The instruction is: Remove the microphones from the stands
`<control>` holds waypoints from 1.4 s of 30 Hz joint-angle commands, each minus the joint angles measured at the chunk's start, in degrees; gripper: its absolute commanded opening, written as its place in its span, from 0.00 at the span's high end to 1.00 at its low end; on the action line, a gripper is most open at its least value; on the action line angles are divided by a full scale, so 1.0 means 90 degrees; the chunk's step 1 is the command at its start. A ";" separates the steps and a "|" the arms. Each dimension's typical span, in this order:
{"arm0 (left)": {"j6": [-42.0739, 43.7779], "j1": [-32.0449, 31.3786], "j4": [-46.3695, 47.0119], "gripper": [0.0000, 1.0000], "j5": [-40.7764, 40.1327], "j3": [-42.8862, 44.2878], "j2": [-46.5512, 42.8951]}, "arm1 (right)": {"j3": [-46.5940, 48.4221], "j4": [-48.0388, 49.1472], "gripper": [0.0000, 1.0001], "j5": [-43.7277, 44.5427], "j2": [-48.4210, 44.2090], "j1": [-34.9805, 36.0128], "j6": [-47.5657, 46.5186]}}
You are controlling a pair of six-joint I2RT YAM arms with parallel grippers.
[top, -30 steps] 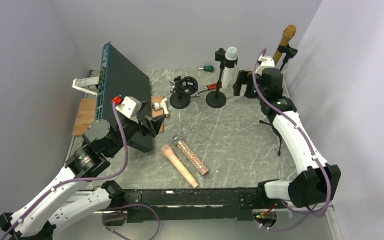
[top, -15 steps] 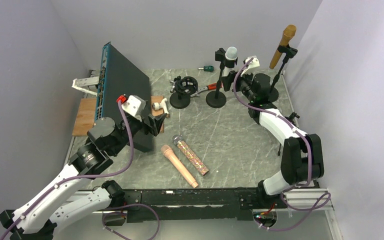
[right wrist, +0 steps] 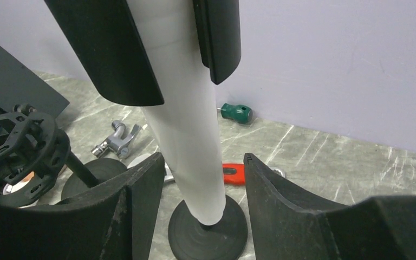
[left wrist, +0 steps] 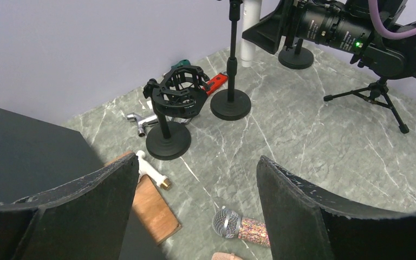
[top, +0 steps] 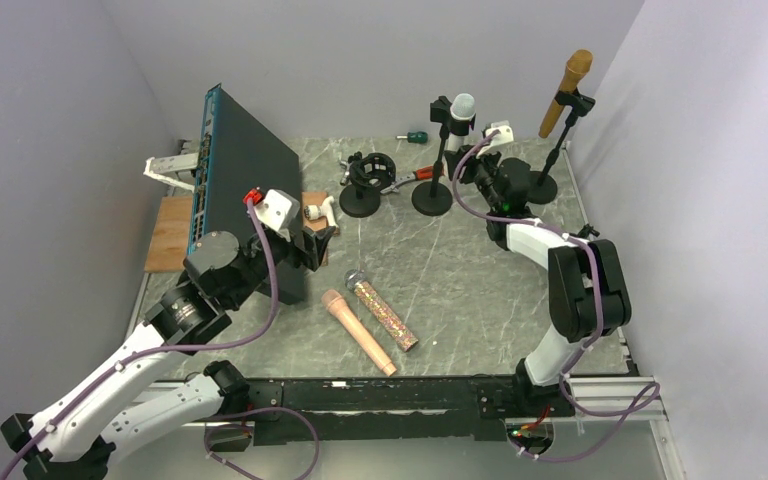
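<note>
A white microphone (top: 457, 128) (right wrist: 187, 124) stands tilted in the black clip (right wrist: 114, 49) of a round-based stand (top: 431, 198) (right wrist: 208, 233) at the back centre. My right gripper (top: 470, 165) (right wrist: 203, 160) straddles the microphone's lower shaft. Its left finger is almost against the shaft and a gap shows on the right side, so the jaws are open. At the left, my left gripper (top: 315, 245) (left wrist: 197, 158) hangs open and empty above the table, over the head of a glitter microphone (left wrist: 238, 226).
A gold microphone (top: 570, 85) sits on a taller stand at back right. A pink microphone (top: 358, 330) and the glitter one (top: 382, 310) lie mid-table. A shock-mount stand (top: 365, 180), a red tool (right wrist: 233, 173), a green screwdriver (right wrist: 235, 112), a dark slanted box (top: 240, 170) and a tripod (left wrist: 379, 92) are nearby.
My right arm has swung left from the gold microphone's stand to the white microphone, and its jaws have narrowed around the shaft. The left arm has shifted slightly forward.
</note>
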 commanded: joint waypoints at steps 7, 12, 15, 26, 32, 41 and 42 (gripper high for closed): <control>0.0057 -0.0028 0.0243 0.18 -0.0040 -0.0058 0.0054 | 0.0110 0.0883 0.71 -0.0326 0.0132 0.0012 -0.0052; 0.0002 -0.0025 0.0239 0.18 0.0054 -0.0056 0.0107 | 0.0029 0.0191 0.99 -0.0852 -0.0396 0.0006 -0.0068; -0.0036 -0.0023 0.0244 0.18 0.0160 -0.0046 0.0109 | -0.0265 -0.0171 1.00 -0.1337 -0.0952 0.0017 -0.0119; -0.0366 -0.0024 0.0548 0.09 0.1211 -0.0115 0.0145 | -0.1800 -0.1141 1.00 -0.2556 -0.3195 0.0139 -0.0233; -0.0450 -0.0028 0.0970 0.01 0.2225 -0.0343 0.0287 | -0.2766 -0.1159 1.00 -0.2827 -0.4221 0.0299 -0.0140; -0.0463 0.0057 0.2630 0.02 0.3999 -0.0564 0.1151 | -0.3437 -0.0907 1.00 -0.3021 -0.4886 0.0326 0.0056; -0.0477 0.0060 0.2820 0.01 0.4103 -0.0454 0.1339 | -0.3470 -0.0840 1.00 -0.3042 -0.4884 0.0327 0.0085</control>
